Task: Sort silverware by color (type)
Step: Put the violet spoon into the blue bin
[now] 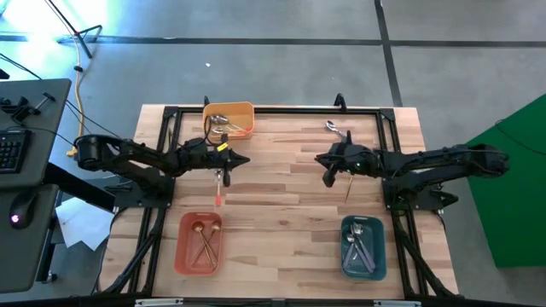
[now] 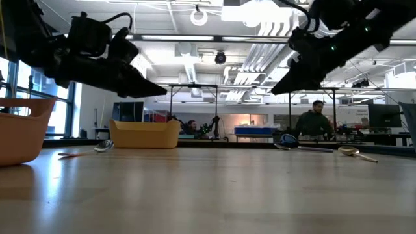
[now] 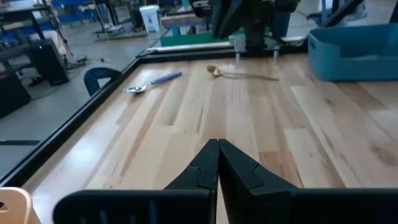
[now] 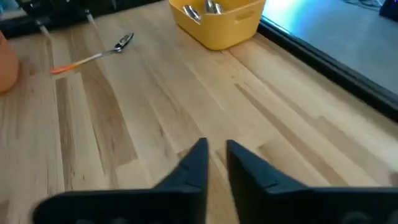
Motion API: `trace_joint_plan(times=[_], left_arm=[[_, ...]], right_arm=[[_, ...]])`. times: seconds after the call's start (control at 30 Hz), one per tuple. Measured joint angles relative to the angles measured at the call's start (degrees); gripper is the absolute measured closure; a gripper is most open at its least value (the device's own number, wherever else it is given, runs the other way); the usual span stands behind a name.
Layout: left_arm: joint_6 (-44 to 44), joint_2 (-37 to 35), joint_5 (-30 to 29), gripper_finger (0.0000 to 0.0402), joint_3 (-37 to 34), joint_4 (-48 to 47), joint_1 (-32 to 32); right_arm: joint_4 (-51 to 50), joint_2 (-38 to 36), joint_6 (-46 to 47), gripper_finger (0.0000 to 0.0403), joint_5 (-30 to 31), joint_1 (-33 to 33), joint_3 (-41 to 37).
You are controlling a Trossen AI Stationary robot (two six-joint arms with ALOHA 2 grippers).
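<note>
My left gripper [image 1: 245, 160] [image 3: 217, 163] hangs shut above the table's middle left, holding nothing. A red-orange-handled spoon [image 1: 219, 189] [image 4: 93, 56] lies flat on the wood just near-side of it. My right gripper [image 1: 322, 164] [image 4: 215, 163] hovers at the middle right, its fingers a narrow gap apart with nothing between them. Beyond it lies a blue-handled spoon [image 1: 337, 130] [image 3: 152, 81]. A gold spoon [image 1: 348, 188] [image 3: 239, 74] lies on its near side. In the low view both grippers [image 2: 172, 91] [image 2: 276, 88] stand clear above the tabletop.
A yellow bin [image 1: 229, 119] [image 4: 217, 22] with silver spoons stands at the far edge. A red-orange bin [image 1: 199, 243] with gold spoons sits near left, and a teal bin [image 1: 363, 247] with silver spoons near right. A black frame [image 1: 281, 109] rims the table. People show in the room behind.
</note>
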Motion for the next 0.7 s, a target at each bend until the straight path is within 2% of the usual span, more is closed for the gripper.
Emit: trace_joint_plan(times=[0.1,0.2,0.47,0.57,0.7], left_arm=[[-0.77,-0.04,0.00,0.0401,-1.35,2.81,0.00],[-0.91,-0.02,0.00,0.0401,-1.80,3.44,0.00],[-1.81,0.00,0.65,0.0401,-1.80,1.89,0.00],[-1.77,0.00,0.60,0.0401,-1.80,2.51,0.00],[-1.26,0.00,0.50,0.0401,-1.80,2.97,0.00]], right_arm=[[-7.54,0.00,-0.69,0.0396,-0.82,0.17,4.17],[-17.52,0.00,1.95,0.0383,-2.90,0.11,8.92],[-39.14,0.00,9.00,0.0376,-1.86,-0.72,17.23],[-43.26,0.00,10.41,0.0364,-1.82,-3.72,19.12],[-44.72,0.03,7.43,0.0322,-2.73,-9.23,19.73]])
